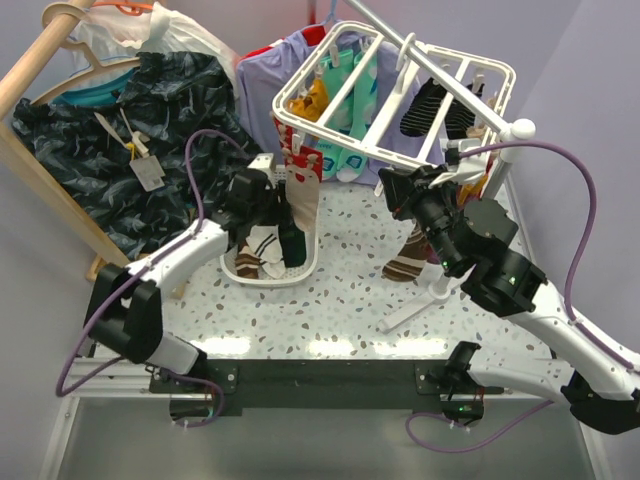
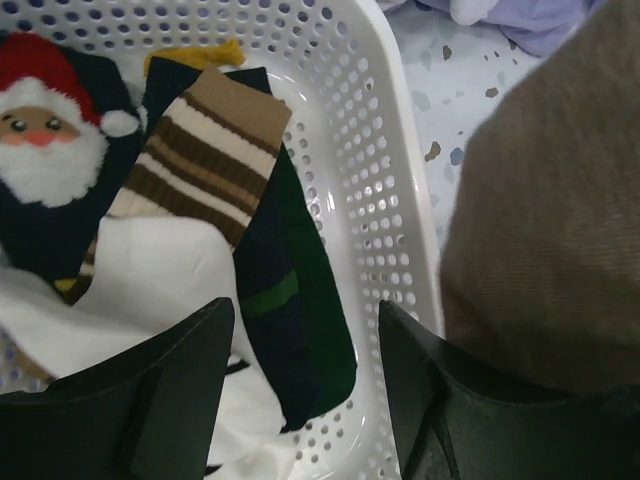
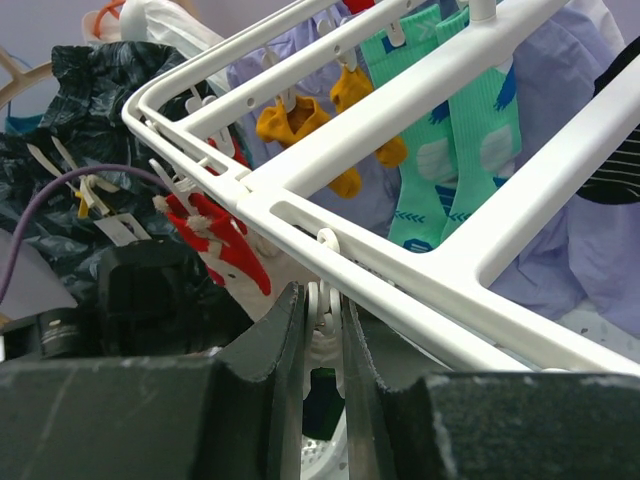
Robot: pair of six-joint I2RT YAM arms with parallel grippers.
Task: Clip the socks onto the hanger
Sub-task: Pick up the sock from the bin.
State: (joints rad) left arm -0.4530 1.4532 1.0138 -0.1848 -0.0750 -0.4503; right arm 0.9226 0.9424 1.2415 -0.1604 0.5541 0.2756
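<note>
The white grid hanger (image 1: 400, 85) (image 3: 400, 110) hangs tilted over the back of the table. My right gripper (image 1: 392, 190) (image 3: 322, 300) is shut on a small white clip (image 3: 322, 320) under the hanger's near bar. A brown sock with cream stripes (image 1: 408, 255) dangles just below it; whether the clip holds it I cannot tell. My left gripper (image 1: 268, 222) (image 2: 305, 330) is open inside the white basket (image 1: 300, 275) (image 2: 380, 150), its fingers on either side of a dark navy-green sock (image 2: 290, 300). Another brown striped sock (image 2: 205, 160) lies beside it.
The basket also holds a Santa sock (image 2: 50, 150) and a white sock (image 2: 150, 290). Teal socks (image 3: 450, 170), orange socks (image 3: 320, 120) and black socks (image 1: 425, 105) hang from the hanger. A wooden rail (image 1: 40, 50) with shirts (image 1: 110, 150) stands at the back left. Blurred brown fabric (image 2: 550, 220) hangs close on the right.
</note>
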